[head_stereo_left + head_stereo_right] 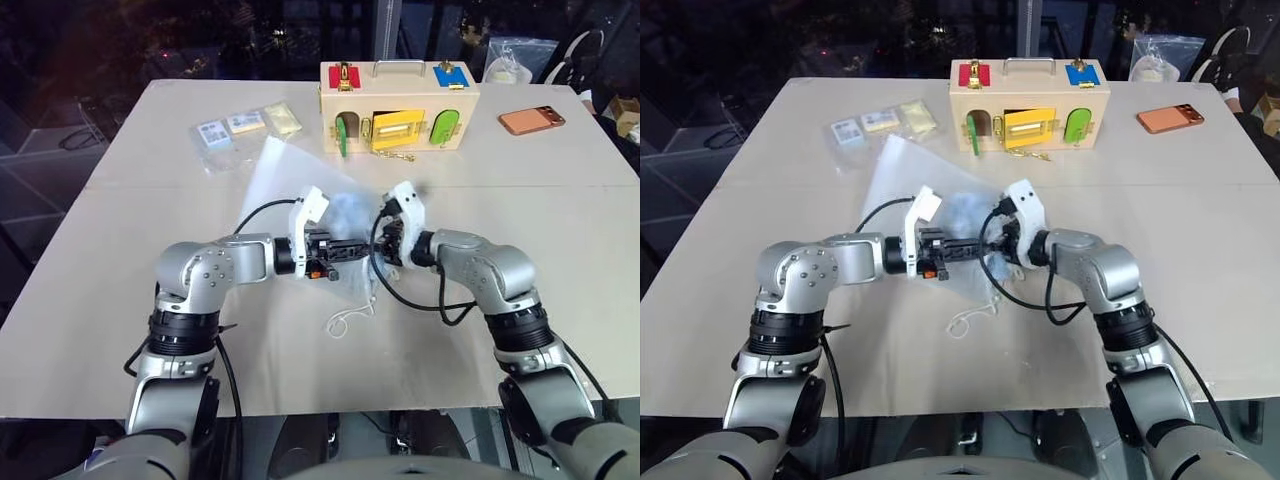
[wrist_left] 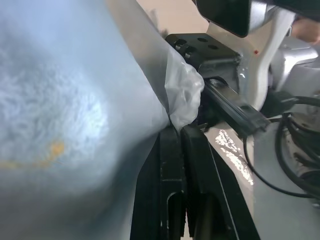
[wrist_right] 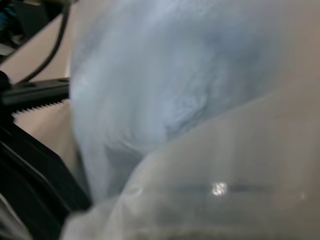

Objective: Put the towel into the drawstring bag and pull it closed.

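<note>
The drawstring bag (image 1: pixel 272 172) hangs lifted over the table's middle, its sheer white fabric stretched between my two grippers. The light-blue towel (image 1: pixel 349 211) shows through the fabric, inside the bag, and close up in the left wrist view (image 2: pixel 60 110) and the right wrist view (image 3: pixel 165 80). My left gripper (image 1: pixel 360 250) points right and is shut on a gathered fold of the bag (image 2: pixel 184 95). My right gripper (image 1: pixel 386 244) faces it from the right, close against the same bunched edge. A loop of white cord (image 1: pixel 345 320) dangles down to the table below them.
A wooden latch box (image 1: pixel 398 105) stands at the back middle. Small clear card packets (image 1: pixel 240 128) lie back left. An orange flat case (image 1: pixel 531 120) and a plastic bag (image 1: pixel 515 60) sit back right. The table's front edge (image 1: pixel 330 412) runs close under my arms.
</note>
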Motion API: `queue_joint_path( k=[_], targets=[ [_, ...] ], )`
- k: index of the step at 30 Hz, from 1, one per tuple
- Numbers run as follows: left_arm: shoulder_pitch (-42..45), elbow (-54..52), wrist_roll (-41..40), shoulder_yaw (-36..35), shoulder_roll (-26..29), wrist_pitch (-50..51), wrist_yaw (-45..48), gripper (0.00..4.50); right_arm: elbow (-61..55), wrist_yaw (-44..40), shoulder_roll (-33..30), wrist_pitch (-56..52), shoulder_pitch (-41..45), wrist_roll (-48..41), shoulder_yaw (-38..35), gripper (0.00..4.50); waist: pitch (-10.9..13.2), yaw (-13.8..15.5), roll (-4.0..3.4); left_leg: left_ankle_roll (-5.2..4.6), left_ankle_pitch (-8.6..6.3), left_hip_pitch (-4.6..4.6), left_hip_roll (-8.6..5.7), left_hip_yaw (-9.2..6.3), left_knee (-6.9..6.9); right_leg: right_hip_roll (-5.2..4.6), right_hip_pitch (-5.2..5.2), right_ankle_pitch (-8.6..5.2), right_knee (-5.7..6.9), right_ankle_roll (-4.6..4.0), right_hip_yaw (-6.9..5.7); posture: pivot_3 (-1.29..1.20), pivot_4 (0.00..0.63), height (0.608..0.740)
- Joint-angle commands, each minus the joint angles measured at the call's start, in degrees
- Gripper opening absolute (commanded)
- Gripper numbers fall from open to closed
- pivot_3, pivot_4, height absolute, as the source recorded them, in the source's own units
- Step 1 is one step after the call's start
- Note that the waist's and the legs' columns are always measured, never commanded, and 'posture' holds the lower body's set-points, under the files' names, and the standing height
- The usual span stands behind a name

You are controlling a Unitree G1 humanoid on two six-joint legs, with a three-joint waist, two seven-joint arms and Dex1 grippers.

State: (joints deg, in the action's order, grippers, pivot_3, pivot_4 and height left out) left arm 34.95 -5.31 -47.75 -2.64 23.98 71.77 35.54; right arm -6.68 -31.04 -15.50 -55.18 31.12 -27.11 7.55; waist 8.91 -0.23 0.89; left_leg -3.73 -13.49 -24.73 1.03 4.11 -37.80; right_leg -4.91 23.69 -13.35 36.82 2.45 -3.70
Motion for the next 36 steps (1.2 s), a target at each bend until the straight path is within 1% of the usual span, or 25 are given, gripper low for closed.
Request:
queue_joint_path(
  k=[1, 3, 6, 8, 12, 14, 17, 18, 20, 21, 23, 27, 31, 33, 34, 36],
  targets=[
    [2.2, 1.5, 0.5, -2.7, 0.8, -1.8, -0.2, 0.00, -11.9, -1.5, -2.5, -3.6, -2.8, -5.2, -3.3, 2.43, 0.0, -0.2, 0.00, 0.00, 0.00, -0.01, -0.01, 0.02, 0.01, 0.00, 0.00, 0.00, 0.00, 0.01, 0.02, 0.00, 0.150, 0.740],
    [2.7, 2.3, 0.5, -2.9, 0.8, -1.8, 0.0, 0.00, -15.1, -1.0, -4.0, -4.9, -4.1, -6.2, -4.1, 2.43, 0.0, -0.6, 0.00, 0.00, 0.00, 0.02, 0.00, 0.03, 0.03, 0.03, 0.01, -0.01, 0.00, 0.03, -0.01, 0.00, 0.150, 0.740],
    [3.3, 2.5, 0.6, -2.6, 1.0, -1.8, 0.7, 0.00, -16.6, 0.7, -5.0, -5.0, -5.6, -5.4, -4.1, 2.43, 0.0, -0.5, 0.00, 0.00, 0.00, 0.09, 0.03, 0.04, 0.03, 0.12, 0.00, -0.01, 0.05, 0.03, -0.08, 0.00, 0.150, 0.740],
    [3.6, 2.5, 0.5, -2.4, 1.0, -1.6, 0.9, 0.00, -17.3, 0.8, -5.8, -5.0, -7.0, -4.9, -3.0, 2.43, 0.0, -0.4, 0.00, 0.00, 0.00, 0.11, 0.05, 0.01, 0.03, 0.19, -0.01, -0.01, 0.06, 0.03, -0.08, 0.00, 0.150, 0.740],
    [4.1, 2.5, 0.3, -2.3, 1.2, -1.4, 1.4, 0.00, -19.6, 0.5, -7.3, -8.7, -8.7, -6.6, -1.1, 2.43, 0.0, -0.3, 0.01, -0.01, 0.00, 0.07, 0.06, 0.02, -0.06, 0.23, -0.01, -0.01, 0.06, 0.03, -0.04, 0.00, 0.150, 0.740],
    [4.3, 2.4, 0.1, -2.4, 1.3, -1.0, 1.5, 0.00, -19.0, 0.8, -7.3, -8.7, -9.1, -5.5, 0.9, 2.43, 0.0, -0.3, 0.01, -0.01, 0.00, 0.06, 0.06, 0.02, -0.10, 0.23, -0.02, -0.01, 0.06, 0.03, -0.03, 0.00, 0.150, 0.740],
    [4.1, 2.2, -0.2, -2.2, 1.3, -0.4, 1.9, 0.00, -13.5, 2.3, -4.6, -3.6, -7.5, -1.3, 4.1, 1.74, 0.0, -0.6, 0.03, -0.01, 0.00, 0.10, 0.07, 0.02, -0.11, 0.26, -0.04, -0.01, 0.06, 0.03, -0.02, 0.00, 0.150, 0.740],
    [4.0, 2.2, -0.4, -2.0, 1.4, -0.1, 2.1, 0.00, -11.6, 2.8, -3.5, -1.5, -6.8, 0.0, 4.6, 1.18, 0.0, -0.6, 0.03, -0.01, 0.00, 0.10, 0.10, 0.03, -0.11, 0.30, -0.03, -0.01, 0.07, 0.03, -0.01, 0.00, 0.150, 0.740],
    [3.4, 1.5, -1.0, -2.0, 1.8, 0.5, 2.8, 0.00, -7.9, 2.1, -1.7, 4.2, -5.5, 2.4, 5.8, 0.29, 0.0, -0.6, 0.02, 0.00, 0.01, 0.12, 0.15, 0.03, -0.11, 0.35, -0.02, -0.01, 0.09, 0.03, 0.00, 0.00, 0.150, 0.740],
    [3.2, 1.3, -1.3, -2.2, 1.9, 1.0, 2.8, 0.00, -5.7, 1.6, -0.2, 7.0, -4.7, 2.8, 5.6, 0.03, 0.0, -0.5, 0.02, 0.02, 0.02, 0.12, 0.16, 0.03, -0.11, 0.36, -0.01, -0.01, 0.11, 0.02, 0.00, 0.00, 0.150, 0.740],
    [2.9, 1.0, -1.5, -2.3, 2.1, 1.6, 2.9, 0.00, -1.9, 0.6, 1.7, 10.9, -3.3, 3.7, 5.4, 0.03, 0.0, -0.5, 0.03, 0.04, 0.03, 0.12, 0.18, 0.03, -0.14, 0.39, -0.02, -0.01, 0.13, 0.03, -0.01, 0.00, 0.150, 0.740],
    [2.2, -0.1, -1.7, -2.0, 2.7, 2.3, 3.1, 0.00, 7.2, -1.2, 7.3, 18.7, 0.2, 3.8, 3.4, 0.03, 0.0, -0.5, 0.03, 0.04, 0.03, 0.08, 0.17, 0.03, -0.20, 0.38, -0.02, 0.00, 0.12, 0.03, 0.01, 0.00, 0.150, 0.740],
    [2.1, -0.2, -0.8, -1.3, 3.1, 1.3, 3.1, 0.00, 11.2, -3.4, 9.7, 25.7, -1.5, 5.4, 4.0, 0.03, 0.0, -0.4, 0.03, 0.05, 0.03, 0.07, 0.17, 0.03, -0.23, 0.36, -0.04, 0.01, 0.13, 0.03, -0.01, 0.00, 0.150, 0.740],
    [2.5, 0.4, 0.2, -1.1, 3.5, 0.1, 3.2, 0.00, 7.5, -2.3, 7.4, 25.7, -3.9, 7.4, 4.1, 0.72, 0.0, -0.4, 0.03, 0.05, 0.03, 0.04, 0.17, 0.03, -0.23, 0.33, -0.04, 0.01, 0.12, 0.03, -0.01, 0.00, 0.150, 0.740],
    [2.7, 0.8, 0.5, -1.1, 3.7, -0.4, 3.3, 0.00, 4.9, -1.8, 6.0, 25.1, -5.2, 8.0, 3.9, 0.87, 0.0, -0.2, 0.03, 0.05, 0.03, 0.04, 0.16, 0.03, -0.23, 0.33, -0.04, 0.01, 0.12, 0.03, -0.02, 0.00, 0.150, 0.740],
    [3.3, 1.3, 2.7, 0.5, 5.1, -3.0, 4.9, 0.00, -8.8, -1.3, 0.7, 19.9, -9.7, 7.6, 3.6, 1.86, 0.0, 0.0, 0.01, 0.05, 0.03, -0.02, 0.13, 0.02, -0.24, 0.27, -0.03, 0.01, 0.10, 0.03, -0.01, 0.00, 0.150, 0.740]
  ],
)
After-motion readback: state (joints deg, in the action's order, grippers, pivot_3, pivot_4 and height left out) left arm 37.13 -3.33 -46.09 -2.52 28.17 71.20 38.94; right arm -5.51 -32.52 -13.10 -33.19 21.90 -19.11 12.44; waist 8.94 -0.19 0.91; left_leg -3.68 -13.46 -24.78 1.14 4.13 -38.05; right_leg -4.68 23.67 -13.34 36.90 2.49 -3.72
